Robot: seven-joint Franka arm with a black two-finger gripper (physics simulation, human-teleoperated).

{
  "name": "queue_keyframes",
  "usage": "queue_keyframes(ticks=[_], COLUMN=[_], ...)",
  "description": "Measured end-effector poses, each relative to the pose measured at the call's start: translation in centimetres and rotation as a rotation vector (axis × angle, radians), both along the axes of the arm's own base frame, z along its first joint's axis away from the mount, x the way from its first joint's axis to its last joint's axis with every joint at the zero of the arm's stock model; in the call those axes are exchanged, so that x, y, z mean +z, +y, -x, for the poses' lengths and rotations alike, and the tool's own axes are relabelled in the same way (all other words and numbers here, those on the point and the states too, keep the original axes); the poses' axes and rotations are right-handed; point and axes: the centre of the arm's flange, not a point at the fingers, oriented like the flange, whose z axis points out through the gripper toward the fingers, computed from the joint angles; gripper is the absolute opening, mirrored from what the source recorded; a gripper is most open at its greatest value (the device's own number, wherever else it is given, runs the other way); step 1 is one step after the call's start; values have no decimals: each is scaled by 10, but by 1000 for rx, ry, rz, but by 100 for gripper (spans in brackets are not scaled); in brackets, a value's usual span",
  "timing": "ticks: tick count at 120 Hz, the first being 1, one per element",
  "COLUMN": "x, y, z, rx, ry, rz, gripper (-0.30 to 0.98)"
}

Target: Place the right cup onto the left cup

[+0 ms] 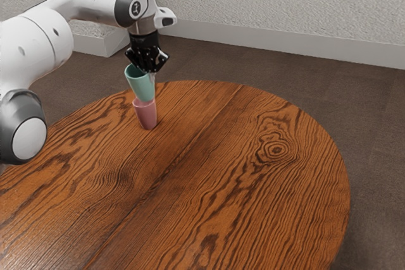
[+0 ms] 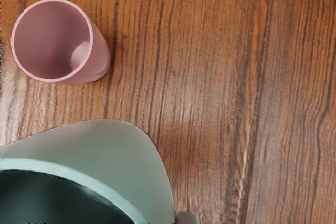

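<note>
Fingers (image 1: 150, 71) at upper left were clamped on the slightly tilted green cup (image 1: 140, 85); the pink cup (image 1: 146, 116), upright on the table (image 1: 234, 181), was seen below and to one side.

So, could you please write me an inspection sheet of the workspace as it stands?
Surface: round wooden table, strongly grained.
Job's things: pink cup stands upright on the wood, mouth up; green cup is raised off it, slightly tilted, not yet nested: the wrist view shows the pink cup's mouth uncovered.
Clutter: nothing seen.
Gripper: the black gripper is closed on the green cup near its rim, holding it aloft.
Cables: nothing seen.
Surroundings: brown floor, pale textured wall with a light skirting board.
</note>
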Motion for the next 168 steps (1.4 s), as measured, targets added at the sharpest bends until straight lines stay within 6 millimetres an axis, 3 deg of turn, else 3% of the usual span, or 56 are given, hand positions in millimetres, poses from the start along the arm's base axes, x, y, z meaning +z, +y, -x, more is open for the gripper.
queue_keyframes(ticks=[31, 64, 103, 144, 168], x=[-29, -42, -61, -69, -77], y=[27, 65, 70, 96, 98], z=[-23, -35, -54, -51, -46], rx=[16, 47, 39, 70, 79], ry=[-70, -146, -210, -212, -193], rz=[10, -11, -28, -39, -36], gripper=[-10, -10, -10, -10, -10])
